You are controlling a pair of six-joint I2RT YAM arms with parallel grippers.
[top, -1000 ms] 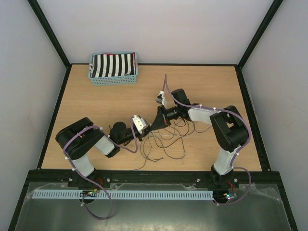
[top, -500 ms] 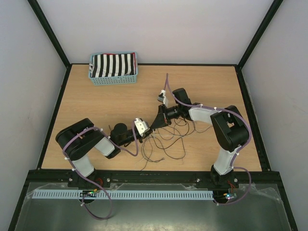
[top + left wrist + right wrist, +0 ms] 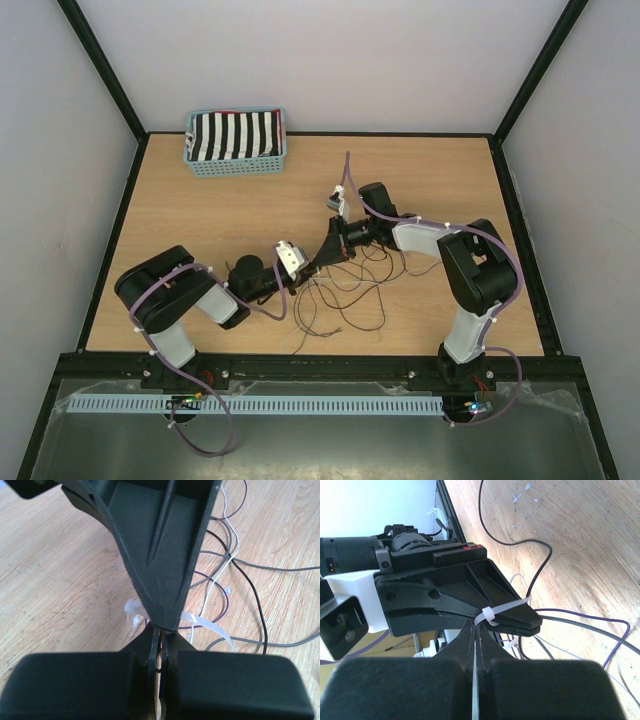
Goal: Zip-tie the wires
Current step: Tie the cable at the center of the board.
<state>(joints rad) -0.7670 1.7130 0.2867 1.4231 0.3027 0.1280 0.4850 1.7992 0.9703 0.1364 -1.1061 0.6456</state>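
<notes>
The wires (image 3: 345, 292) lie in a loose tangle of loops on the table (image 3: 200, 225), well apart from the blue basket (image 3: 235, 166) and toward the near right of it. The basket sits at the far left with a striped cloth (image 3: 235, 135) inside.

Both claws meet tip to tip at the edge of the tangle nearest the basket. The left claw (image 3: 303, 268) has its fingers pressed together with only a slit between them; what it grips, if anything, cannot be told. The right claw (image 3: 322, 260) is also narrowed to a slit and pinches a white zip tie (image 3: 210, 626), whose strap crosses over the left claw's fingertips in the right wrist view.
</notes>
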